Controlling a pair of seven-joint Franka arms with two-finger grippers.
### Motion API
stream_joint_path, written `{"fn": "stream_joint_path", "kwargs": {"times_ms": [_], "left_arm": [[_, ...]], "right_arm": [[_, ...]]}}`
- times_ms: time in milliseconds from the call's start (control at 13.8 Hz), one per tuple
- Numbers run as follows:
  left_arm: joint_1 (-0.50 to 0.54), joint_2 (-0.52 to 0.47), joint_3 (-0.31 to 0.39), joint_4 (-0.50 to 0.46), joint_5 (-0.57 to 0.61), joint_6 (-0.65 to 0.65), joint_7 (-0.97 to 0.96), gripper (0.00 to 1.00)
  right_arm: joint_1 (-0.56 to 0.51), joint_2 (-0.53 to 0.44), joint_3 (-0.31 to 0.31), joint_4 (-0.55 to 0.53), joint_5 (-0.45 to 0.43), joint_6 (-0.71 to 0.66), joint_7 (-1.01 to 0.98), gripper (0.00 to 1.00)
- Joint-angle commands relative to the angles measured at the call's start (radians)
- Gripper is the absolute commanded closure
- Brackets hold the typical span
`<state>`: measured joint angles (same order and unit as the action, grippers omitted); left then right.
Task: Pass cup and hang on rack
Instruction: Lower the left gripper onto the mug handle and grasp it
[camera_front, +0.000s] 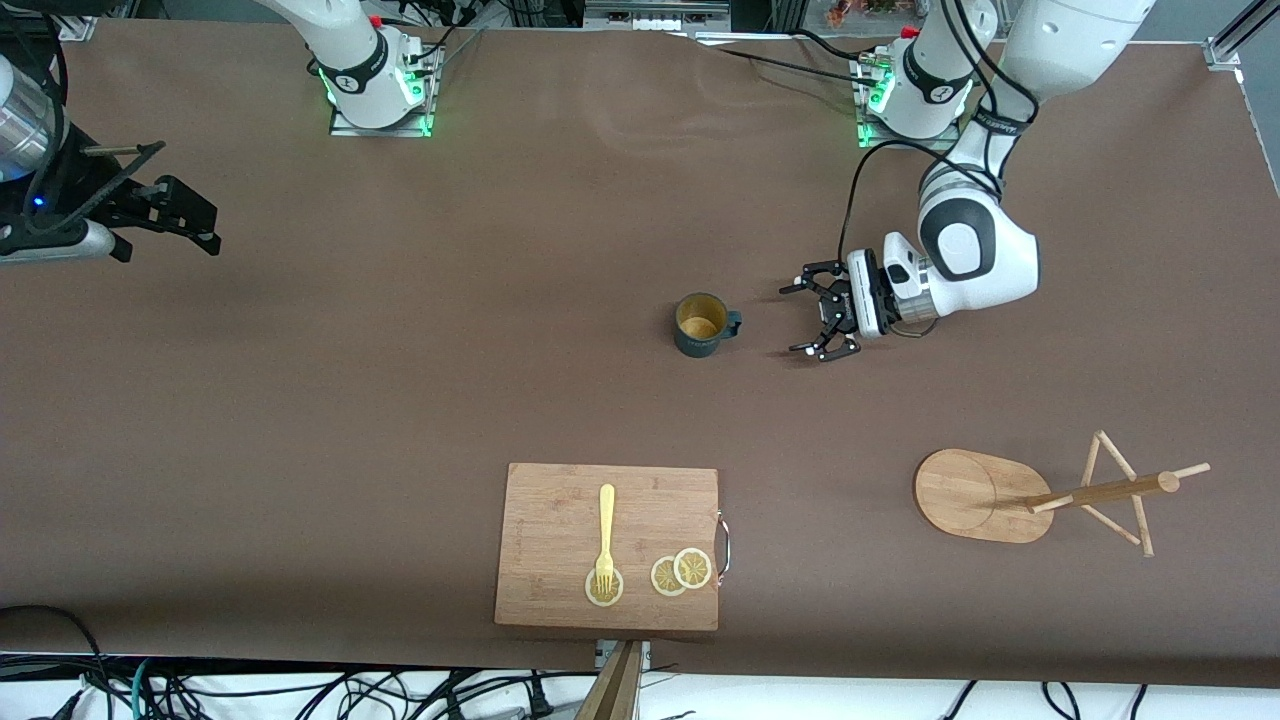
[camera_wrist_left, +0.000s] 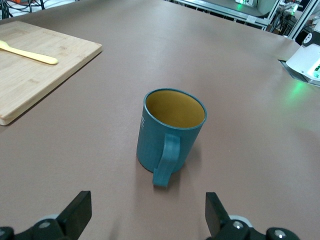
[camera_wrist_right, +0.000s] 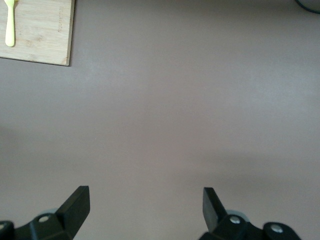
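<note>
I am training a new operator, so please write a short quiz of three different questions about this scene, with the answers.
1. True or false: the left claw is shut on the cup.
2. Which way does the cup's handle point? A) toward the left claw B) toward the cutting board C) toward the right claw
3. Fill in: the rack is ____ on the table, not lying on its side.

Key:
1. False. The left claw is open beside the upright cup and does not touch it.
2. A.
3. Standing upright, at the left arm's end. The right arm waits with its claw open.
</note>
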<state>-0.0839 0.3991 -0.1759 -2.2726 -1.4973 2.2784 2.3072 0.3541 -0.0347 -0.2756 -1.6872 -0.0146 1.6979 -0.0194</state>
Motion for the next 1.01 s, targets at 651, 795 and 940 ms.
{"fn": "stream_joint_path", "kwargs": {"times_ms": [651,795,940], "left_arm": [[-0.143,0.175,-0.002,0.044,-0.389,0.015,0.345,0.00],[-0.157,0.176,-0.002,0.056,-0.409,0.023,0.354,0.00],[-0.162,0.178,-0.002,0.059,-0.411,0.024,0.356,0.00]], "right_arm": [[-0.015,0.041,-0.010,0.027,-0.012,0.014,-0.016,0.00],[-0.021,0.044,-0.008,0.027,-0.011,0.016,-0.017,0.00],[-0.040,0.045,-0.002,0.027,-0.010,0.014,-0.017,0.00]]}}
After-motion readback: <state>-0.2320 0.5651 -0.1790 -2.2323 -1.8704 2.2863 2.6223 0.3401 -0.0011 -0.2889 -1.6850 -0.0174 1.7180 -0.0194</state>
